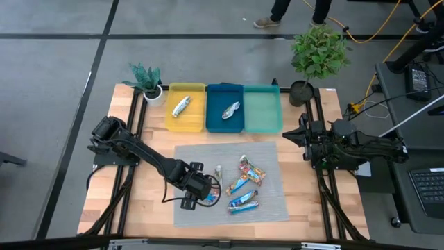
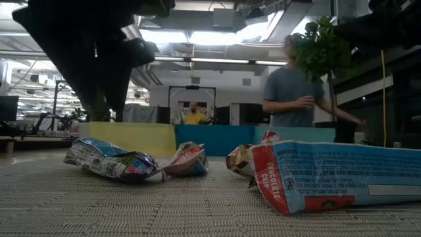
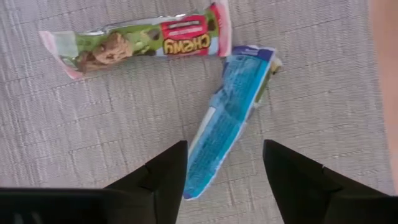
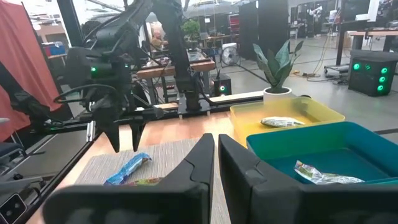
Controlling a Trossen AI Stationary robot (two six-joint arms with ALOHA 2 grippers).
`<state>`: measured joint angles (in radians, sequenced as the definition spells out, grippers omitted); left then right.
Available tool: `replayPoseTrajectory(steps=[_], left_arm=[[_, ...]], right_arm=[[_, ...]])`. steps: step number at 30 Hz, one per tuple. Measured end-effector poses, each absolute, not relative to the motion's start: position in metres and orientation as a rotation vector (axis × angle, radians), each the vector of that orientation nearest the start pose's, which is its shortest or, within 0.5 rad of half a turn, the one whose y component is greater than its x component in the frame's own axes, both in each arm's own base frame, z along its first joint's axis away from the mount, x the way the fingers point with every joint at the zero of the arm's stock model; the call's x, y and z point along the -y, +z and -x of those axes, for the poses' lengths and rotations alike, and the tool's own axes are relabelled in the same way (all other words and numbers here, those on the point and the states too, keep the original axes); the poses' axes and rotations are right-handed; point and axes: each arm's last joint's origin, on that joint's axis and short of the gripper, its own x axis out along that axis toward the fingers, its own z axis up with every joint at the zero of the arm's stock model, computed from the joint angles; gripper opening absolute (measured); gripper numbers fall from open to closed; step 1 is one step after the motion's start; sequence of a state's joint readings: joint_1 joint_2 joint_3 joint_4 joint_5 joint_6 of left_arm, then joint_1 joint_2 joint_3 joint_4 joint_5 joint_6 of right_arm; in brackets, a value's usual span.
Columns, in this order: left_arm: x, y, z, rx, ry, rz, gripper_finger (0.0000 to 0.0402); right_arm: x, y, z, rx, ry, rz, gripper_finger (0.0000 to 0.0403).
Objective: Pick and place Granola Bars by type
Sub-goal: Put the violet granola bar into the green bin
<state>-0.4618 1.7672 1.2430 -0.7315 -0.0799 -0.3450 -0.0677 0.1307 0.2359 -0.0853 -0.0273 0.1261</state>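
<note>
On the grey mat (image 1: 270,156) lie several bars: a blue one (image 3: 227,121), a red-and-green one (image 3: 143,40) beyond it, and more blue and red-orange ones (image 1: 244,185). My left gripper (image 3: 224,177) is open and hovers over the mat's left part (image 1: 207,189). Its fingers stand on either side of the blue bar's near end, above it, as the left wrist view also shows. A silver bar (image 1: 181,105) lies in the yellow tray (image 1: 186,123) and another (image 1: 230,110) in the blue tray (image 1: 223,125). My right gripper (image 4: 215,155) is shut and empty at the table's right edge (image 1: 304,136).
A teal tray (image 1: 263,111) stands right of the blue one. A small potted plant (image 1: 147,82) stands at the far left corner and a taller one (image 1: 318,55) at the far right. A person (image 2: 293,89) stands beyond the table's far edge.
</note>
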Motion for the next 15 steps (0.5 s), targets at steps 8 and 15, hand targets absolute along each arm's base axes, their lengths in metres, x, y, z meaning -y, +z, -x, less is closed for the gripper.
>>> replayPoseTrajectory(steps=[8,15], left_arm=[[0.149,0.187,-0.304,-1.262,-0.109,-0.048,0.0222],[0.149,0.177,-0.304,-1.211,-0.174,-0.088,0.0224]], right_arm=[[0.005,0.225,-0.092,0.021,-0.039,-0.122,0.0028],[0.005,0.225,-0.092,0.019,-0.040,-0.122,0.0028]])
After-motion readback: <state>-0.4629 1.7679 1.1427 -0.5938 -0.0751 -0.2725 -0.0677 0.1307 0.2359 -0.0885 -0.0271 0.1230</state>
